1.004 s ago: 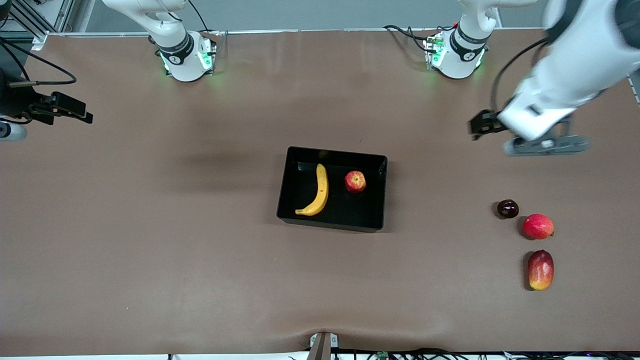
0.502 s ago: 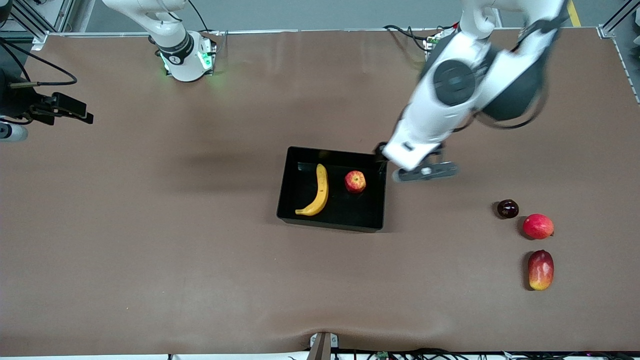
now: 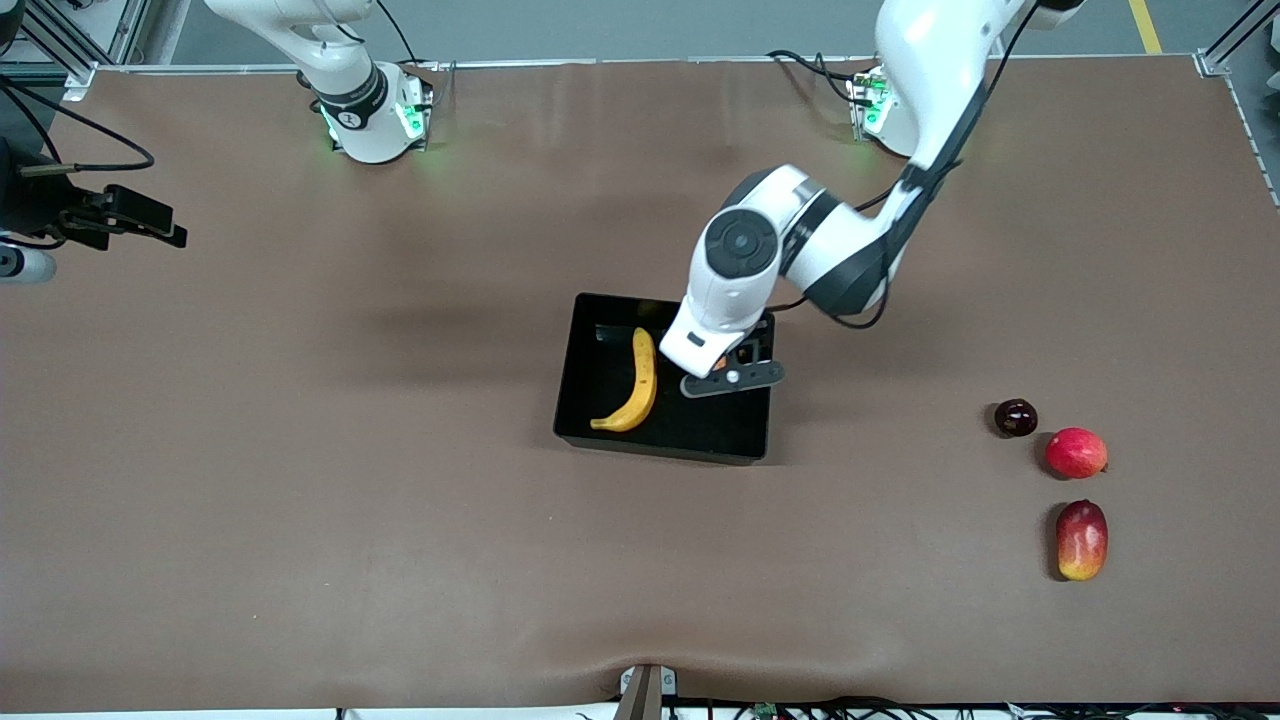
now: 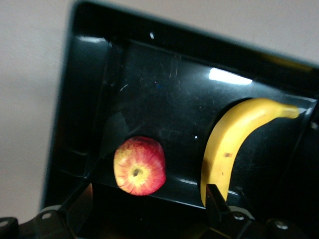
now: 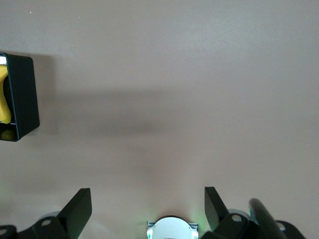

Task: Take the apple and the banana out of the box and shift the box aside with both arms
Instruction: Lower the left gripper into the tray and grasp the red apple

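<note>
Now hovering over the apple (image 4: 139, 166) in the box (image 3: 590, 400), left gripper (image 4: 144, 199) spread wide; banana (image 3: 635, 385) alongside. Waiting off at the table's edge, right gripper (image 5: 144, 204) also spread.

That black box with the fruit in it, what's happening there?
The left gripper hangs open over the apple inside the box, with nothing held. The banana lies beside the apple in the box. The right gripper waits open near the right arm's end of the table.

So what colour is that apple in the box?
Red with yellowish streaks, the apple shows best in the left wrist view.
</note>
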Available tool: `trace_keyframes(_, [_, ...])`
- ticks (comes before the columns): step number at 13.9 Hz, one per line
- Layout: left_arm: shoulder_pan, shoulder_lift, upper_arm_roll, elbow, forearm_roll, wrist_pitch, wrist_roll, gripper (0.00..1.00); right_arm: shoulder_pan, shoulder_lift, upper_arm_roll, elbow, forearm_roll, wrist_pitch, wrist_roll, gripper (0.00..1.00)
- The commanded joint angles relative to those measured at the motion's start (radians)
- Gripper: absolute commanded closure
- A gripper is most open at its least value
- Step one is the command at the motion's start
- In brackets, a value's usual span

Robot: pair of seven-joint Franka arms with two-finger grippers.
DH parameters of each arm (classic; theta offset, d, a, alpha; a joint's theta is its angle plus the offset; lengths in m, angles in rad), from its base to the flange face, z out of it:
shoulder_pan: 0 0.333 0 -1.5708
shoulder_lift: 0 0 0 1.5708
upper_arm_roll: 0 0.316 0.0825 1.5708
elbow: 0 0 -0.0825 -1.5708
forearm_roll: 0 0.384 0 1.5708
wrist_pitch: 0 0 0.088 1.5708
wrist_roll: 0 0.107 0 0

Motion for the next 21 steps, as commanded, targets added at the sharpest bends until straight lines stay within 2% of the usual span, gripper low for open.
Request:
trace_keyframes(1, [-0.014,0.046,0.006,0.016,0.038,0.007,-0.018,0.0,-0.015,0.0,0.006,0.004,0.016,-0.011,0.005,0.0])
trace_keyframes(11, [-0.005,0.118,0.006,-0.015,0.057,0.032,-0.041,0.0,-0.012,0.0,0.006,0.004,0.016,-0.014,0.003,0.0])
trace_keyframes(13, [-0.011,0.118,0.006,-0.015,0.055,0.04,-0.053,0.33,-0.012,0.0,0.006,0.003,0.016,-0.011,0.003,0.0])
trace_keyframes(16, [-0.003,0.107,0.005,-0.009,0.052,0.035,-0.058,0.9,-0.01,0.004,0.006,0.006,0.016,-0.012,0.003,0.0])
trace_keyframes(17, [0.003,0.103,0.005,-0.001,0.054,0.034,-0.055,1.0,-0.009,0.004,0.006,0.006,0.015,-0.012,0.003,0.0])
trace_keyframes(21, [0.008,0.015,0.009,0.003,0.051,0.014,-0.052,1.0,-0.01,0.004,0.008,0.006,0.016,-0.014,0.003,0.0])
